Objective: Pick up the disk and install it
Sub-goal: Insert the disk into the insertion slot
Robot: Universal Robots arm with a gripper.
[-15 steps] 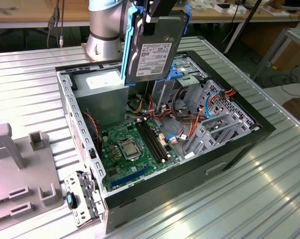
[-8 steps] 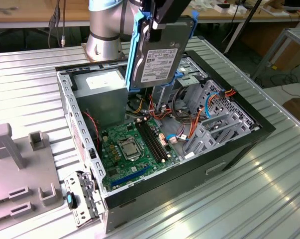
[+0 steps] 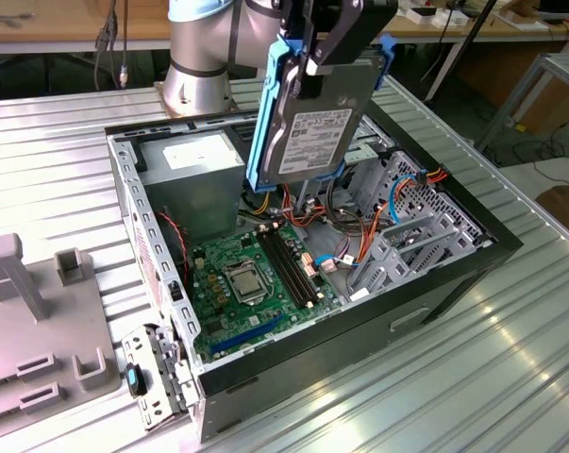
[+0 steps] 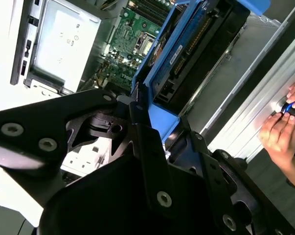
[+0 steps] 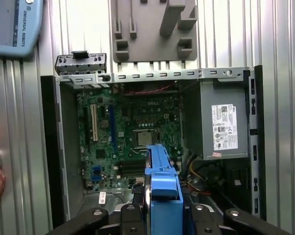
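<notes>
Disk (image 3: 312,118) hangs clamped in your closed claw (image 3: 318,62) above the open computer case (image 3: 293,382), picked up but not yet installed.

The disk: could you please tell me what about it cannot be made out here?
- Exterior view: the disk hides the case interior behind it; the top edge cuts off the pincer.
- First wrist view: disk edge-on, faces unseen.
- Second wrist view: pincer covers its near end.
</notes>
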